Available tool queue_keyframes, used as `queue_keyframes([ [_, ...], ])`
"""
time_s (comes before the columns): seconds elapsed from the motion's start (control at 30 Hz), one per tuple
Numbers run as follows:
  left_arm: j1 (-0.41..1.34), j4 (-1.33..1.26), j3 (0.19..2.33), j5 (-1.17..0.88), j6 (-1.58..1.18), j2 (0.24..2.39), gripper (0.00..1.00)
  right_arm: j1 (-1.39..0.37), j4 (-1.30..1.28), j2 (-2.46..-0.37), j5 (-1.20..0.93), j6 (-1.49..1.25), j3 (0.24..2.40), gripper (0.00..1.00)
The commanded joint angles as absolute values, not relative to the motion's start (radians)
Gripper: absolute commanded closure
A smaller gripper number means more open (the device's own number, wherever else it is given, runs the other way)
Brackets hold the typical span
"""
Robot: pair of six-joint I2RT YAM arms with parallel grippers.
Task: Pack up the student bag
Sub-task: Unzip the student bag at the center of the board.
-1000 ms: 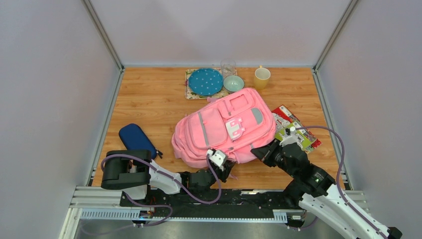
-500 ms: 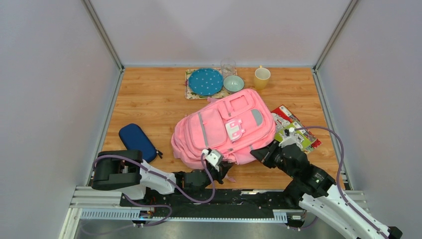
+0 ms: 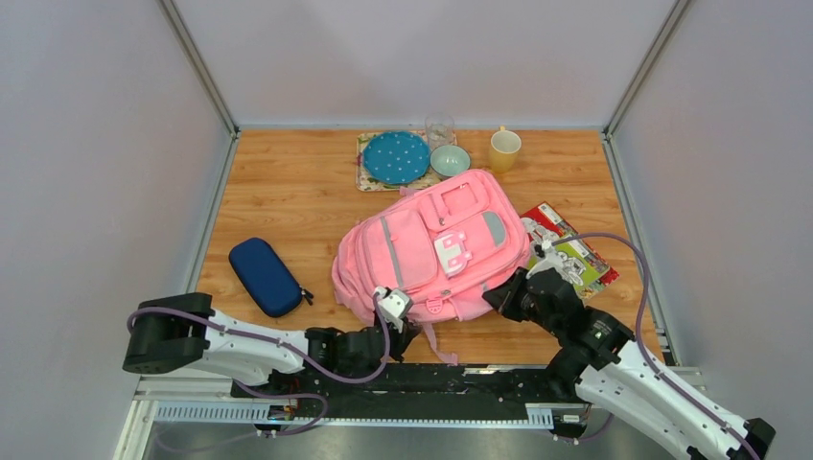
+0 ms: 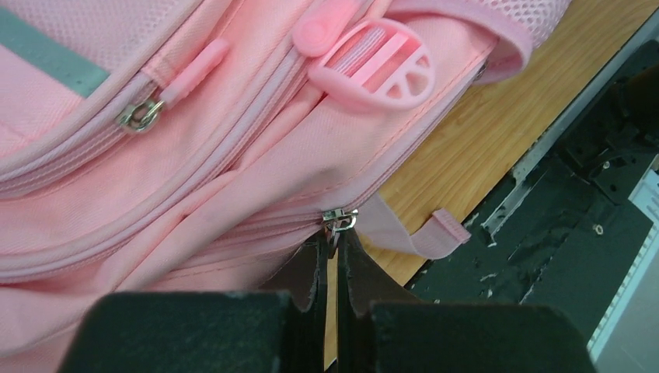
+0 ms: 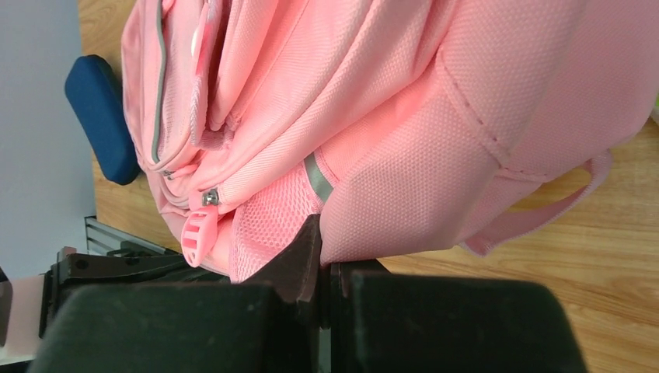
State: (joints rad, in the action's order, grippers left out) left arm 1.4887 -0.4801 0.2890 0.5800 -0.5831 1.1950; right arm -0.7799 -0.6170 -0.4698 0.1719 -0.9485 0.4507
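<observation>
The student bag [image 3: 431,249] lies front up in the middle of the wooden table [image 3: 288,201], tilted so its top points to the lower left of the overhead frame; any lettering on its white-pink patch [image 3: 451,251] is too small to read. At the bag's lower edge the left gripper [image 4: 332,252] is clenched, its fingertips pinching the metal zip pull [image 4: 339,221] of the main seam, just below a round pink buckle [image 4: 381,66]. The right gripper [image 5: 320,256] is clamped on the bag's fabric beside the mesh side pocket [image 5: 272,225], at the bag's lower right corner in the overhead view. To the right of the bag a colourful booklet [image 3: 568,251] is partly tucked under it (its print cannot be read). Left of the bag, well apart, lies a navy zip pouch [image 3: 266,276]. Along the top edge of the table stand a blue dotted plate [image 3: 396,157], a pale bowl [image 3: 450,160], a clear glass [image 3: 439,129] and a yellow mug [image 3: 504,149].
</observation>
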Motion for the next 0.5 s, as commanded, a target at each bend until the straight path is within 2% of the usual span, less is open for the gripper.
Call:
queue_keyframes([
  [0.0,1.476,-0.124,0.275,0.547,-0.64,1.112,1.0,-0.741,-0.641,-0.509,0.291,-0.839,0.514,1.0],
  [0.13,1.477,-0.043,0.268,0.434,-0.653,1.062,1.0,-0.73,-0.664,-0.58,0.275,-0.9,0.517,1.0],
  [0.33,1.506,0.248,0.48,0.322,-0.707,1.08,1.0,-0.718,-0.811,-0.725,0.259,-0.934,0.633,1.0],
  [0.47,1.523,0.224,0.487,0.282,-0.739,1.095,1.0,-0.693,-0.799,-0.814,0.282,-0.864,0.654,1.0],
])
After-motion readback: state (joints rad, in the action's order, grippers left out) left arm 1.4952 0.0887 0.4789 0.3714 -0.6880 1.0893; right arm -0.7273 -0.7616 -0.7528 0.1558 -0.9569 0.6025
